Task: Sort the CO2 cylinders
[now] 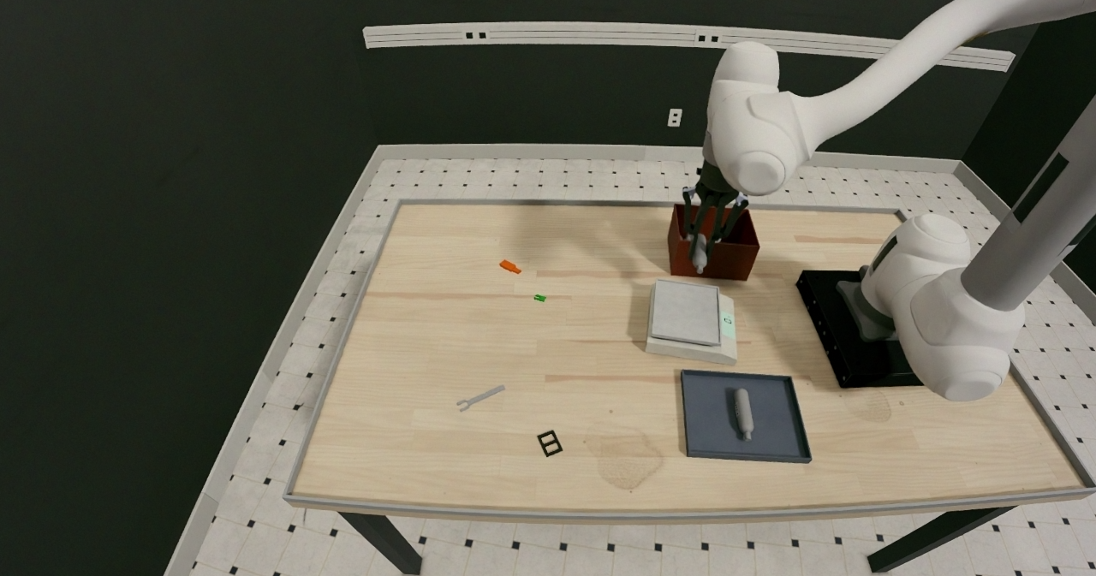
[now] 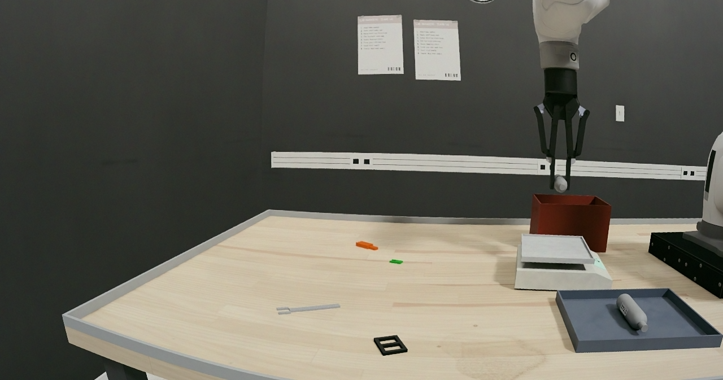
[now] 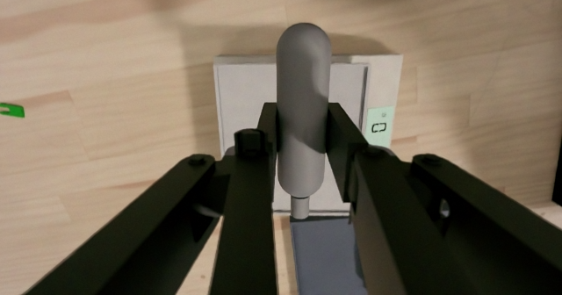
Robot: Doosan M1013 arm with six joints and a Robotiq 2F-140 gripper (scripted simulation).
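My gripper is shut on a grey CO2 cylinder and holds it level, high above the table. In the side view the gripper and the cylinder hang a little above the near rim of the red scrap bin. The white scale stands bare in front of the bin; it also shows in the wrist view, below the cylinder. A second grey cylinder lies flat on the floor of the dark grey tray.
The arm's black base plate stands right of the scale. An orange piece, a small green piece, a grey wrench and a black buckle lie on the left half of the table. A raised rim runs around the table.
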